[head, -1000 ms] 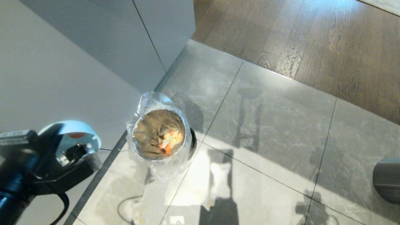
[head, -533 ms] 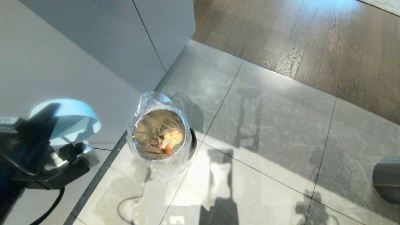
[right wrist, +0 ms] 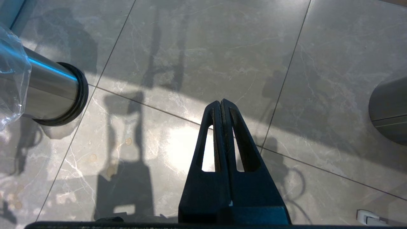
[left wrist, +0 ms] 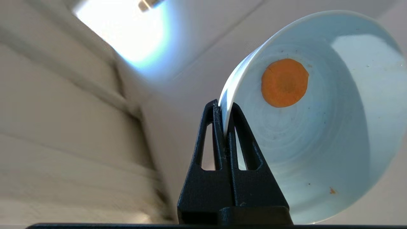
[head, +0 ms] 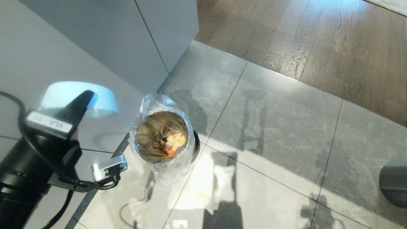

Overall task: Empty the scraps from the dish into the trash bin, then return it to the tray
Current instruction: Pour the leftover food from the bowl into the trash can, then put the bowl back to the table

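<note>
The left pincer (left wrist: 225,127) is clamped on the rim of the dish (left wrist: 318,127), one finger inside the wall and one outside. In the left wrist view a round orange slice (left wrist: 285,82) clings to the inner bottom of the dish, with a few tiny specks around it. In the head view the dish (head: 101,100) hangs bottom-up in the air to the left of the trash bin (head: 163,136) and a little farther from the robot, in front of the pale cabinet fronts (head: 95,41), not over the bin's mouth. The scraps (head: 173,143) lie inside the bin, on the crumpled clear liner, toward its right side. The bin stands on the grey tiled floor (head: 270,127), right beside the foot of the cabinets. Well apart from the bin, at the right edge of the view, part of a darker cylinder bin (head: 394,183) shows. The right pincer (right wrist: 221,105) hangs over the tiles to the right of the trash bin, its fingers pressed together with nothing between them.
</note>
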`<state>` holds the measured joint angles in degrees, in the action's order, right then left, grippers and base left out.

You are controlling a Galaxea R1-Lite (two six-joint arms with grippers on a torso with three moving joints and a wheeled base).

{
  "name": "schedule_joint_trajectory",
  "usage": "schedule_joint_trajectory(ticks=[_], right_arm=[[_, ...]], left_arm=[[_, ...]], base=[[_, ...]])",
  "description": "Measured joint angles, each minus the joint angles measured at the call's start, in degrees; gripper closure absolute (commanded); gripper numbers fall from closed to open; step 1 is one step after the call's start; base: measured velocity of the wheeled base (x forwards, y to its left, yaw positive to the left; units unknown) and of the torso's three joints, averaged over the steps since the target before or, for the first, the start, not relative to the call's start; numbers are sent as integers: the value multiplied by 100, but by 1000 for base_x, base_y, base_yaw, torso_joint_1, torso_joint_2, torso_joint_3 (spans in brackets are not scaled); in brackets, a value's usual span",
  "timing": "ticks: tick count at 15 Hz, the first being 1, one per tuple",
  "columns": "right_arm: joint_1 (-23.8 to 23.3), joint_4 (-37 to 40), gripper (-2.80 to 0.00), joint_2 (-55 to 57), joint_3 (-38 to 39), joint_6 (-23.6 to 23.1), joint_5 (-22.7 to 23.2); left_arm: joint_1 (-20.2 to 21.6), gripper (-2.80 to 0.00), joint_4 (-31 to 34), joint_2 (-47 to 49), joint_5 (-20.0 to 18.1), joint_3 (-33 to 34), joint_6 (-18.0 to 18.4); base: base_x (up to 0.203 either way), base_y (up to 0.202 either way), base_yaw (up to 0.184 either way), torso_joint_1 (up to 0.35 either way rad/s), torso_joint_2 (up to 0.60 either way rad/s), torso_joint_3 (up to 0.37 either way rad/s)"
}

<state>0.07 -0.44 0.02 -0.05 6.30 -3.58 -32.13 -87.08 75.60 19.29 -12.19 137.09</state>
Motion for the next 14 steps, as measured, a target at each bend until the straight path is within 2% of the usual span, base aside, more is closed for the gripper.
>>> schedule_joint_trajectory(ticks=[6, 11, 13, 14], right_arm=[[0, 2, 0, 0, 0, 0, 1], [0, 0, 0, 0, 0, 0, 0], [0, 2, 0, 0, 0, 0, 0], [0, 2, 0, 0, 0, -2, 0]], left_arm=[[-66, 0, -13, -63, -332, -810, 64], [-166, 0, -11, -572, -372, -905, 23], [-185, 0, -13, -754, -576, -886, -115], [-180, 0, -16, -805, -641, -864, -316]], base=[[0, 0, 0, 0, 0, 0], [0, 0, 0, 0, 0, 0], [0, 0, 0, 0, 0, 0], [0, 0, 0, 0, 0, 0]])
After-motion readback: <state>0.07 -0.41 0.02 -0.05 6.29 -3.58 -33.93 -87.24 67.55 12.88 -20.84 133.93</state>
